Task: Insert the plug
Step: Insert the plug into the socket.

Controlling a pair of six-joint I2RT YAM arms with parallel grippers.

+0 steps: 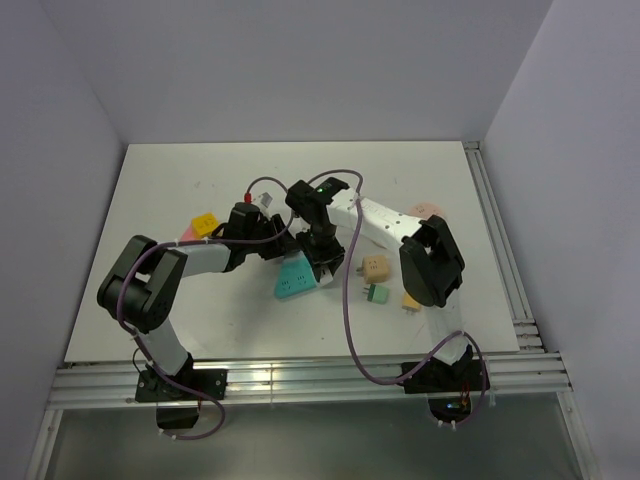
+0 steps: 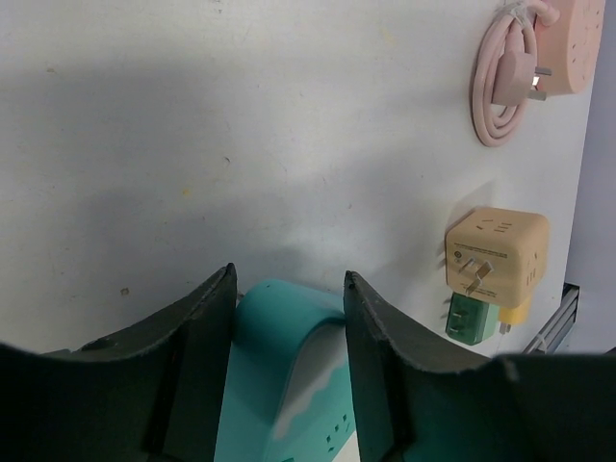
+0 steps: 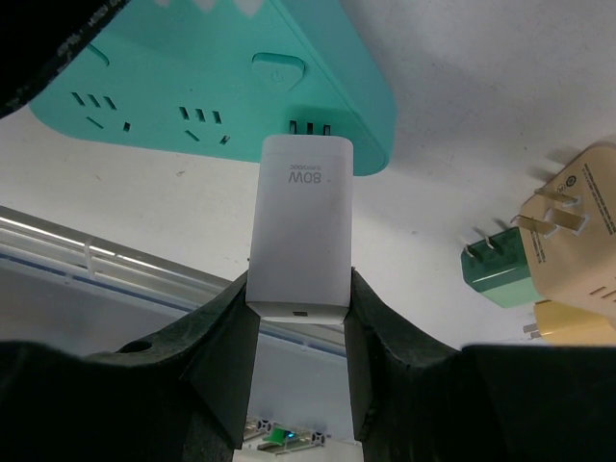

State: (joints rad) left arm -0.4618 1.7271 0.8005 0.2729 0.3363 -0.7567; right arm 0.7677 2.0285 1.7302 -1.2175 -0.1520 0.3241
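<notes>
White moulded plastic forms the charger (image 3: pixel 298 231), the plug for this task; judge it light, rigid and smooth-sided, so it can slip or tilt under insertion load. Take hold across its two broad flat faces, near the tail end, and keep the prong end free. The right gripper (image 3: pixel 298 289) holds it in exactly this way: jaws narrow, both fingers pressed flat on the body's sides. In the right wrist view the charger points to 12 o'clock, and its prongs meet a socket on the teal strip (image 3: pixel 192 77) at the strip's 6 o'clock edge. The prongs are hidden at the joint, so do not judge the plug as fully seated. The strip lies near the table centre in the top view; judge it hard-shelled, light and liable to slide when pushed. The left gripper (image 2: pixel 289 279) straddles its rounded end, jaws narrow, with the fingers apparently touching both flanks to brace it. A beige cube (image 1: pixel 373 268) lies at 3 o'clock of the strip.
</notes>
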